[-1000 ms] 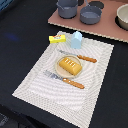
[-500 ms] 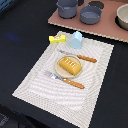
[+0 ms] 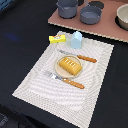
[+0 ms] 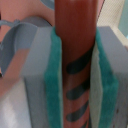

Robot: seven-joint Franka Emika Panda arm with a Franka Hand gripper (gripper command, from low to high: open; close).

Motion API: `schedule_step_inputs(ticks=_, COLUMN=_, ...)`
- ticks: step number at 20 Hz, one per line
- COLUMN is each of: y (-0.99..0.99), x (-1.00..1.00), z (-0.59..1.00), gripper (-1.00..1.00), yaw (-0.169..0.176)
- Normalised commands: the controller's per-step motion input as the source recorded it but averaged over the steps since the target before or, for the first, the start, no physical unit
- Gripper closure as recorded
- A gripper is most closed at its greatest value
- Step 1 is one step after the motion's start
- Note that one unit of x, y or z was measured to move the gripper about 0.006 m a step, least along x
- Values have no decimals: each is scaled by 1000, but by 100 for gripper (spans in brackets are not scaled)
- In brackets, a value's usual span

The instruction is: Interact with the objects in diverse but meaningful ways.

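In the wrist view my gripper [image 4: 79,80] is shut on a reddish-brown sausage [image 4: 76,30] with dark stripes, held upright between the two teal pads [image 4: 53,85]. The arm and gripper are out of the exterior view. There, an orange-brown scored bread loaf [image 3: 70,65] lies on a small pale plate [image 3: 58,70] in the middle of a striped placemat [image 3: 40,82]. A yellow rectangular block [image 3: 56,38] and a light blue gabled carton [image 3: 76,39] stand at the mat's far edge.
A knife [image 3: 78,56] and a fork [image 3: 65,80], both with orange handles, lie on either side of the plate. Two grey pots [image 3: 67,8] [image 3: 91,14] and a pale bowl [image 3: 123,15] sit on a pinkish board [image 3: 107,30] at the back. A grey curved shape [image 4: 20,42] shows beside my gripper.
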Motion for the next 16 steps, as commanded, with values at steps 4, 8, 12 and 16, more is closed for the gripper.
schedule_step_inputs(ticks=4, y=479, x=864, z=-105, gripper=100, yaw=-3)
schedule_step_inputs(ticks=8, y=466, x=833, z=-84, gripper=100, yaw=-8)
schedule_step_inputs(ticks=12, y=441, x=735, z=-57, gripper=100, yaw=-1)
schedule_step_inputs(ticks=16, y=287, x=708, z=-116, gripper=100, yaw=-16)
